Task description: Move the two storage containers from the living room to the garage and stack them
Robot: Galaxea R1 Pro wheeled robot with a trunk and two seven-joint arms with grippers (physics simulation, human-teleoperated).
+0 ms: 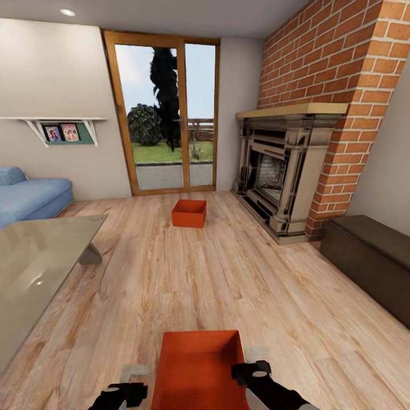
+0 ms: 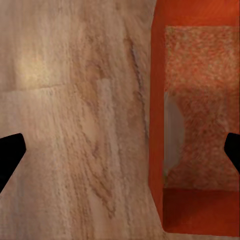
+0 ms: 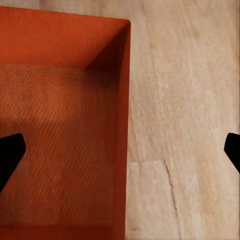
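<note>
I am in the living room on light wood planks. One orange-red storage container (image 1: pixel 199 370) sits on the floor directly below me, open top up and empty. My left gripper (image 1: pixel 122 393) hangs open at its left side; in the left wrist view the bin (image 2: pixel 200 100) has its side wall between the spread black fingertips (image 2: pixel 10 155). My right gripper (image 1: pixel 251 373) is open over the bin's right wall (image 3: pixel 122 125), one fingertip (image 3: pixel 10 155) above the ribbed bottom and the other over the floor. The second container (image 1: pixel 189 213) stands farther off, before the glass door.
A low glass-topped table (image 1: pixel 34 267) fills the left side, with a blue sofa (image 1: pixel 28 196) behind it. The brick fireplace (image 1: pixel 285 176) and a dark brown chest (image 1: pixel 370 256) line the right wall. A wood-framed glass door (image 1: pixel 168 114) is straight ahead.
</note>
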